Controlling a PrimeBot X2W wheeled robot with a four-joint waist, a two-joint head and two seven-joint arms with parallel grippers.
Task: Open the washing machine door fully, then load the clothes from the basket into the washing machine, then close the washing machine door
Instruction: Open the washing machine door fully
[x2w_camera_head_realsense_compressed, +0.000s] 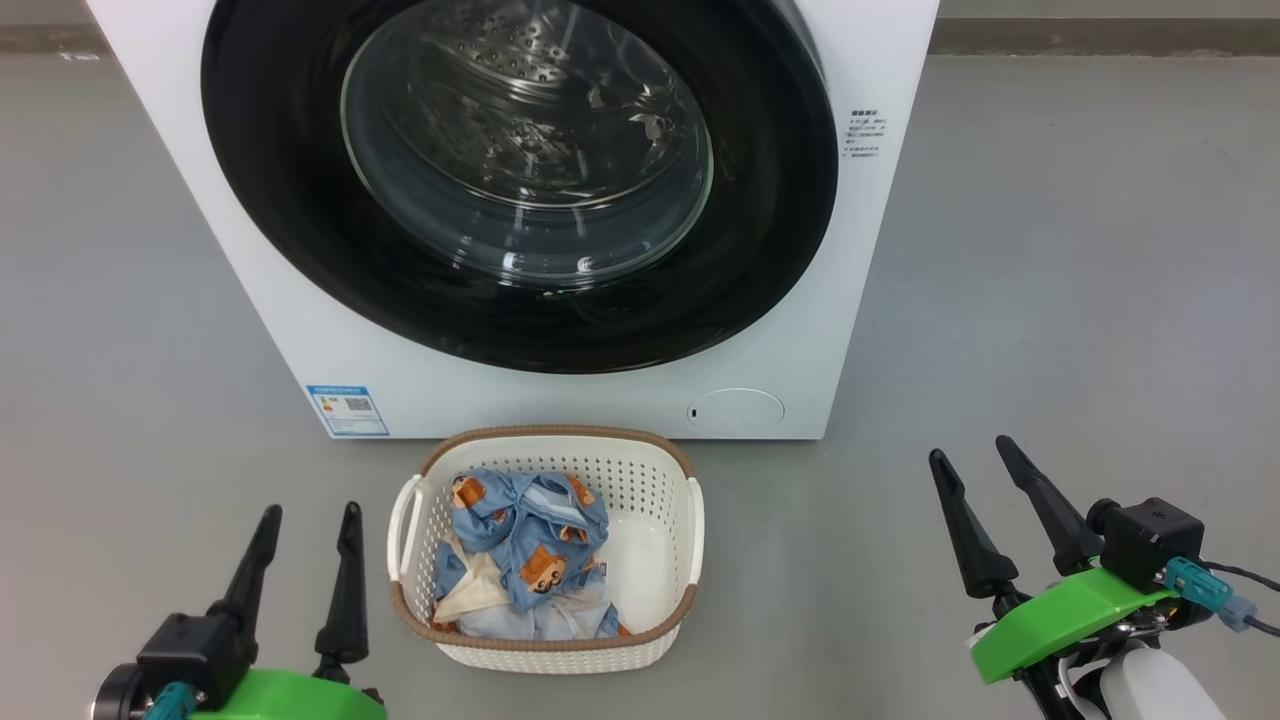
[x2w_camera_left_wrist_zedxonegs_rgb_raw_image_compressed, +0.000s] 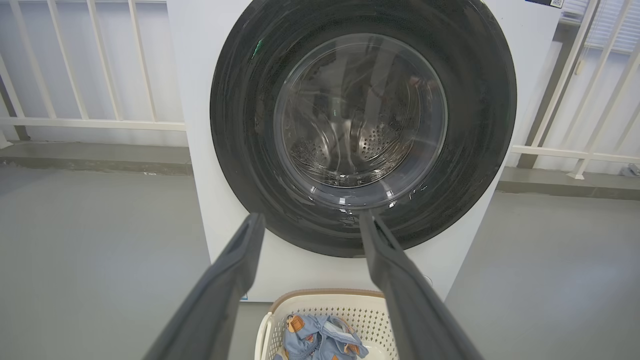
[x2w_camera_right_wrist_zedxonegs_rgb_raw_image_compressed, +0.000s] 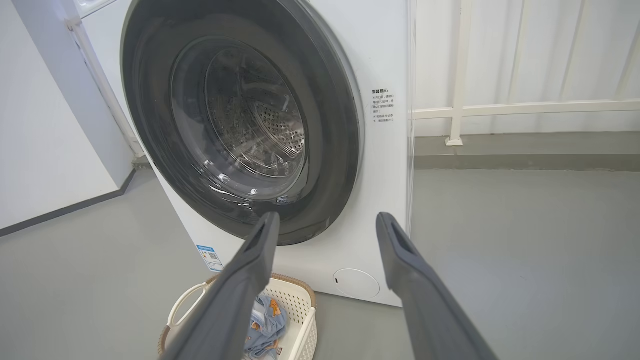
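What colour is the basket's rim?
Brown, woven-look, on the cream basket; clearest in the head view.

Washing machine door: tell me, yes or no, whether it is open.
No, the washing machine door lies shut, flush against the front of the washing machine.

We see bright, even, diffuse light in all three views — shadows on the grey floor (x2w_camera_head_realsense_compressed: 1050, 250) are faint and soft-edged. The washing machine door (x2w_camera_head_realsense_compressed: 520, 180) carries white streaks of glare on its glass and a dull sheen on its black ring. In the wrist views the white railing (x2w_camera_left_wrist_zedxonegs_rgb_raw_image_compressed: 100, 123) leans and bows toward the edges — wide-angle distortion. Focus is sharp.
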